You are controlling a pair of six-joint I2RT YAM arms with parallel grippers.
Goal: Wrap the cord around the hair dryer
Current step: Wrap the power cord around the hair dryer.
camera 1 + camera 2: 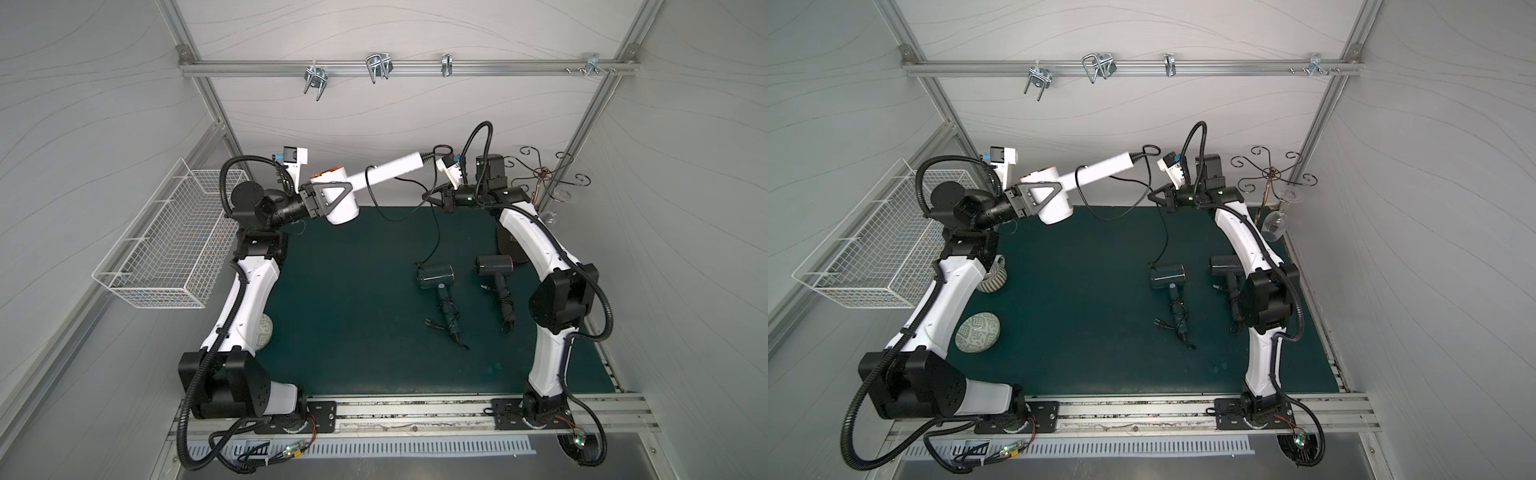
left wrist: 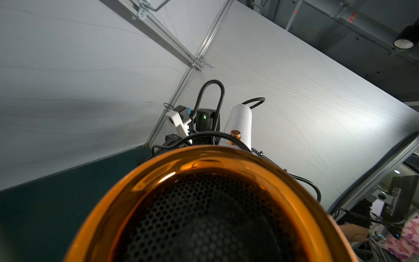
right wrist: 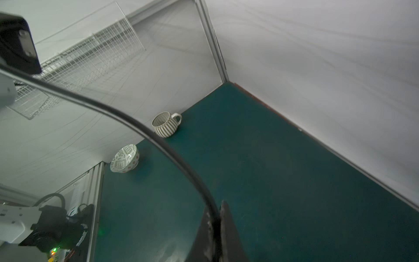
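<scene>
**Task item.** White hair dryer [image 1: 386,169], 1 of 3 dryers here. Fat white barrel and a long white handle. The rear has a glossy orange rim [image 2: 140,181] around a black perforated grille [image 2: 204,215]. It is lifted clear of the green mat [image 1: 353,311] at the back, left of centre. The handle points right and away, toward the back wall.

**Count, left to right.**
- 1 wire basket [image 1: 166,249] on the left wall
- 1 striped mug [image 1: 994,276]
- 1 patterned bowl [image 1: 978,332]
- 2 grippers
- 1 white dryer
- 2 dark hair dryers [image 1: 435,277] [image 1: 494,264] lying on the mat right of centre, each with its own cord bunched at the handle
- 1 wine glass [image 1: 1275,224]
- 1 curled metal rack [image 1: 1271,172]

**Fingers.**
- Left gripper [image 1: 338,198] is clamped across the white barrel. 1 triangular finger shows on top; the barrel hides the other.
- The black cord [image 1: 434,232] leaves the handle tip in a small loop. 1 strand crosses the handle midway and sags toward the mat, then rises to the right gripper [image 1: 432,198].
- The right gripper's fingers are pressed together on the cord, which the right wrist view shows pinched between the 2 tips [image 3: 224,217].
- Below that gripper the cord hangs to the mat and ends just beside the nearer dark dryer's barrel.
- The right gripper sits just beside the handle tip, apart from it.
</scene>
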